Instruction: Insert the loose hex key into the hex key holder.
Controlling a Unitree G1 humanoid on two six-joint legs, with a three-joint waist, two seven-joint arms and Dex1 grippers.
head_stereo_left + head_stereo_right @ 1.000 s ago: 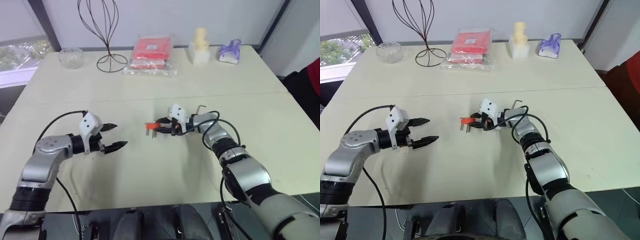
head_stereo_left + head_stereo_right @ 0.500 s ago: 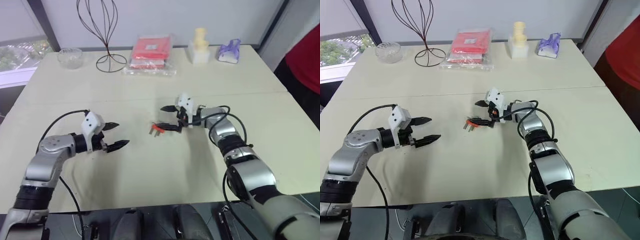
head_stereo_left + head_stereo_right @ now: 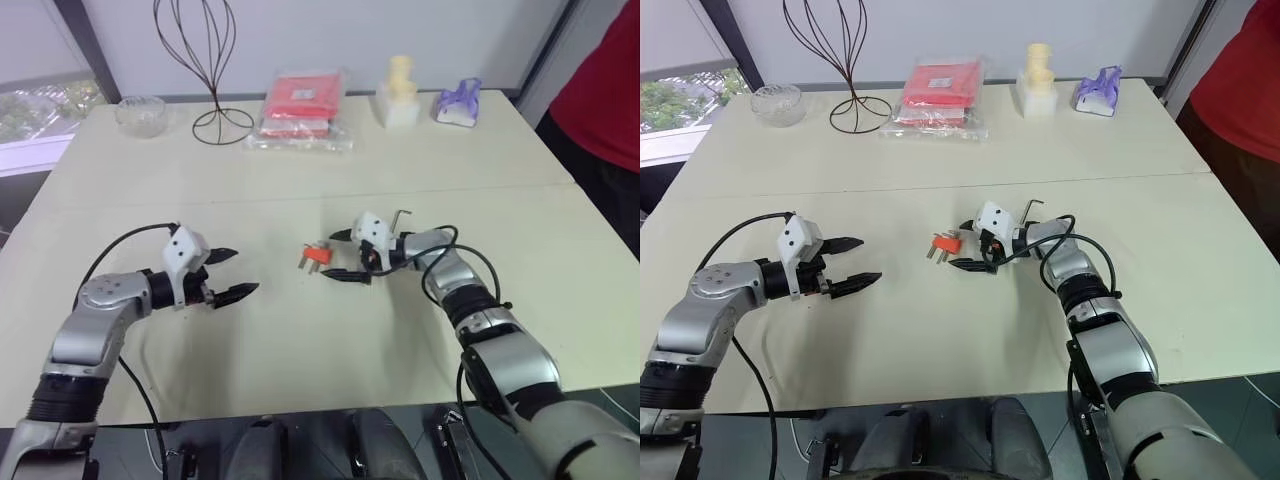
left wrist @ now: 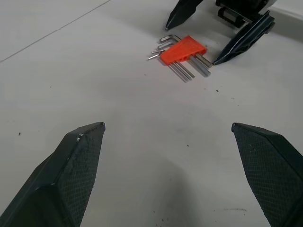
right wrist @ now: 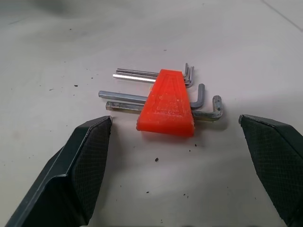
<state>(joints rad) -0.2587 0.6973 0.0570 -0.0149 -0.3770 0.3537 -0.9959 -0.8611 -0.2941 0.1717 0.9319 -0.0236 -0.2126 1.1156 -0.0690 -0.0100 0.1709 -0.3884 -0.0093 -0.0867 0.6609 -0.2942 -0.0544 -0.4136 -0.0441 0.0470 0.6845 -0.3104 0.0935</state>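
The hex key holder, a small red-orange block with short grey keys sticking out of both ends, lies flat on the pale table near the middle. My right gripper stands open just to its right, one black finger on either side of the block's near end, touching nothing. In the right wrist view the holder lies apart from both fingers. The loose hex key, a thin L-shaped rod, lies on the table just behind my right wrist. My left gripper hovers open and empty to the holder's left.
Along the table's far edge stand a glass bowl, a black wire stand, a red packet in clear plastic, a cream block and a purple-white object. A person in red stands at the right.
My right gripper has opened and let go of the holder, which now lies on the table, and the hand has drawn slightly right. The person in red has come further into view.
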